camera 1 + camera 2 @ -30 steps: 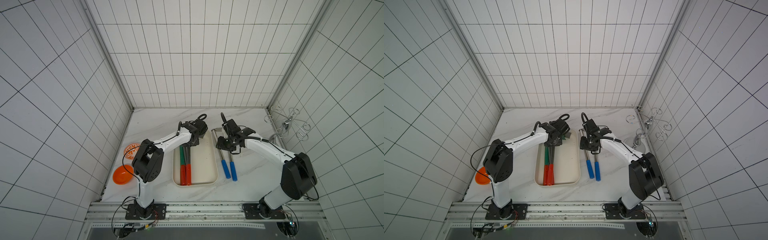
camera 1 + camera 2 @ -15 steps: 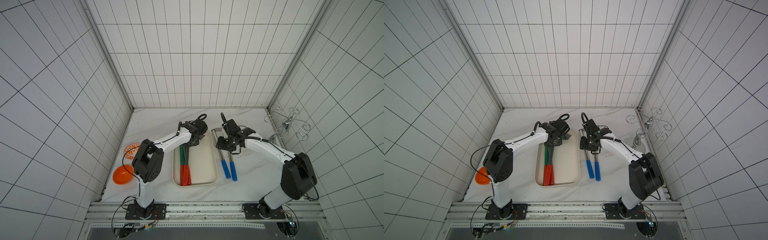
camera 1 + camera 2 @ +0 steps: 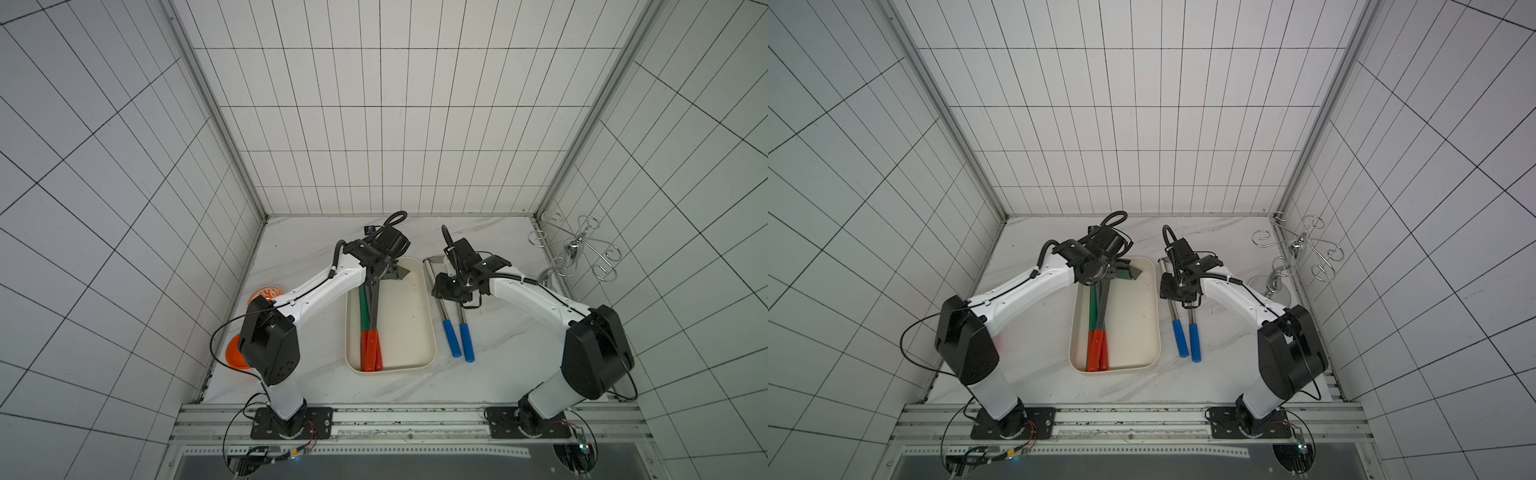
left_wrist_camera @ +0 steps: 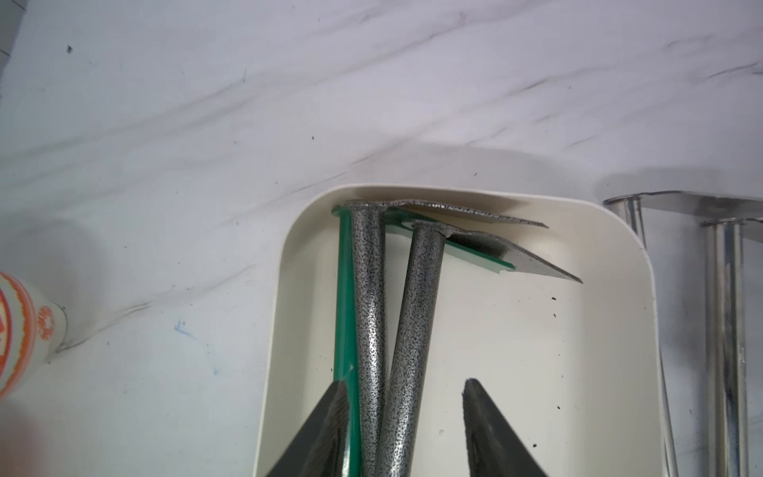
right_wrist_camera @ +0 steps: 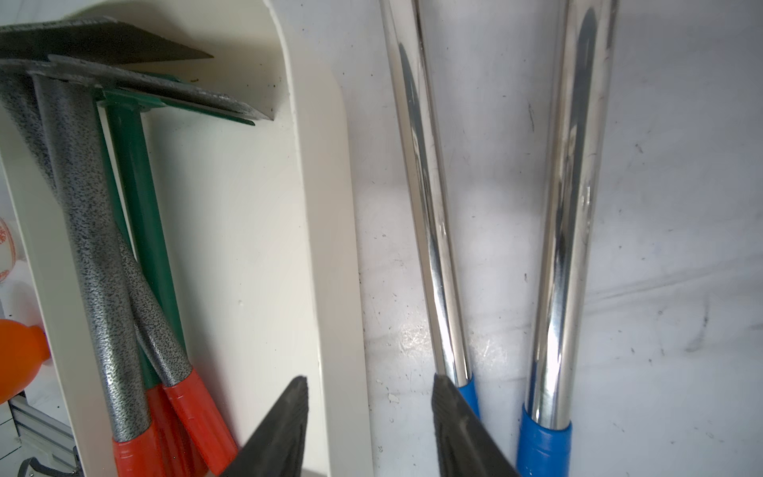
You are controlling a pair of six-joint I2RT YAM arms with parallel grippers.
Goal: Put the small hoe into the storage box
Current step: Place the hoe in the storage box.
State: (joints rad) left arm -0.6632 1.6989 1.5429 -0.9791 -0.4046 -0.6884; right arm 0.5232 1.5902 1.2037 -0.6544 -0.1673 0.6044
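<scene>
The cream storage box (image 3: 432, 332) (image 3: 1133, 316) lies mid-table. Three small hoes with red handles (image 3: 370, 349) lie in it along its left side: one green shaft (image 4: 344, 309) and two speckled grey shafts (image 4: 369, 309) (image 4: 417, 322), blades at the far end. My left gripper (image 3: 380, 274) (image 4: 405, 382) hangs open over these shafts, with a gap beside the right-hand one. Two chrome hoes with blue handles (image 3: 452, 338) (image 5: 569, 206) lie on the table right of the box. My right gripper (image 3: 446, 291) (image 5: 370, 378) is open, straddling the box's right wall (image 5: 326, 247).
An orange bowl (image 3: 235, 353) and an orange-patterned white cup (image 3: 266, 293) (image 4: 16, 330) sit at the table's left edge, partly behind the left arm. A chrome wire rack (image 3: 573, 249) stands at the back right. Tiled walls close in three sides.
The left jaws have spread wider over the shafts in the box. The red handle of one grey hoe in the box has shifted left, across the others; the right arm has not visibly moved.
</scene>
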